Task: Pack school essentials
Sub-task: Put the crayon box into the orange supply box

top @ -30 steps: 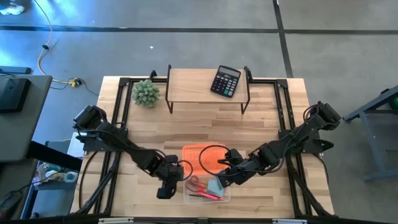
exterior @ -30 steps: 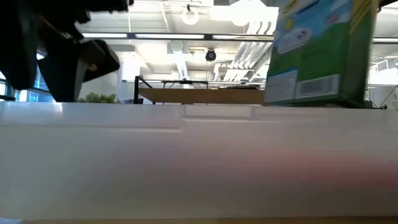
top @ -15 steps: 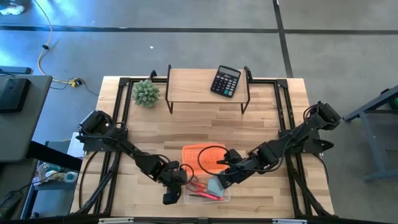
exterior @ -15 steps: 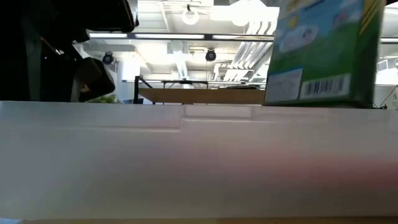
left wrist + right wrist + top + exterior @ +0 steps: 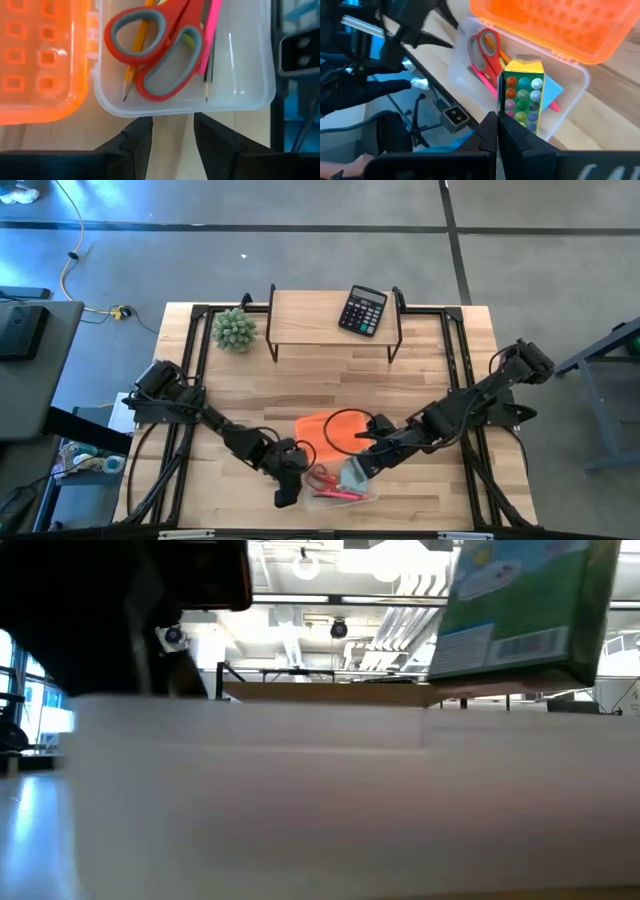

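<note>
- Two dark arms reach over a pale wooden table [image 5: 420, 380] made of long planks.
- A clear plastic box [image 5: 240, 80] with smooth walls and rounded corners sits near the front edge of the table.
- An orange lid [image 5: 45, 55] with rows of little square holes is joined to one long side of the box and lies open beside it.
- Red-handled scissors [image 5: 157, 50] with grey inside the round loops lie flat in the box.
- A thin wooden pencil [image 5: 132, 65] runs through one scissor loop, and its sharp tip points at the box wall.
- A pink pen [image 5: 209, 30] lies just beside the scissors, touching them.
- A light-blue square note pad [image 5: 551, 92] lies in the far end of the box.
- The left gripper [image 5: 169, 131] sits just outside the box's short wall, low over the table. Its two dark fingers are spread apart with nothing between them, and the scissors lie just past that wall.
- The right gripper [image 5: 496, 131] has its jaws pressed on a small cardboard box of crayons [image 5: 522, 97], green and yellow, held upright over the note pad end of the box.
</note>
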`<action>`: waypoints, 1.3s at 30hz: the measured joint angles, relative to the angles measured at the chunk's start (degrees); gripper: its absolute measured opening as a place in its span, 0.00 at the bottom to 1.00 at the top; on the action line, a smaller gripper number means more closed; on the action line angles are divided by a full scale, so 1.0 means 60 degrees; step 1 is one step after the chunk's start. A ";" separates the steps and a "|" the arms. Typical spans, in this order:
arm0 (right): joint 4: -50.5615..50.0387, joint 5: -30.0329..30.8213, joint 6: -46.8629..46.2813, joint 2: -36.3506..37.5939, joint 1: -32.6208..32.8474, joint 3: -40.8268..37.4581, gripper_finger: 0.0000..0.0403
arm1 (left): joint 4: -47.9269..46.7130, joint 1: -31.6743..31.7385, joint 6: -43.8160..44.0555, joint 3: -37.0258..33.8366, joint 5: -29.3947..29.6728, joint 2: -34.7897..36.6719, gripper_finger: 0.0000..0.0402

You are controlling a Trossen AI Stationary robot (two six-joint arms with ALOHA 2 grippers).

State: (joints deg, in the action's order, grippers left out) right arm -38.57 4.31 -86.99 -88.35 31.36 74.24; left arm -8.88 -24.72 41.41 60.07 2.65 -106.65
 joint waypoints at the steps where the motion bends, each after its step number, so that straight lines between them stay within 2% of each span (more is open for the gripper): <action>1: -0.0200 -0.0001 -0.0044 0.0110 -0.0001 0.0000 0.00 | 0.0132 0.0046 0.0000 0.0000 0.0002 0.0000 0.33; 9: -0.1671 -0.0193 -0.0463 0.0789 0.0003 0.0000 0.00 | 0.1236 0.0413 0.0175 0.0000 0.0427 0.0000 0.33; 13: -0.2389 -0.0326 -0.0714 0.1072 0.0003 0.0061 0.00 | 0.1299 0.0651 0.0149 0.0000 0.0248 0.0000 0.33; 22: -0.4963 -0.0324 -0.1095 0.0735 -0.0041 0.2185 0.00 | 0.1155 0.0957 0.0066 0.0011 -0.1048 0.0155 0.33; 29: -0.5420 -0.0516 -0.1215 -0.0309 -0.0041 0.2929 0.00 | 0.0045 0.0944 -0.0307 -0.0004 -0.1182 0.1018 0.33; 39: -0.5729 -0.1253 -0.1681 -0.1251 -0.0037 0.2983 0.00 | -0.2001 0.0938 -0.0991 0.0004 -0.0636 0.2845 0.33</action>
State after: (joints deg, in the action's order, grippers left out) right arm -72.95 -3.21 -97.08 -95.85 31.14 92.14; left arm -20.88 -19.09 35.46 60.10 -1.17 -89.58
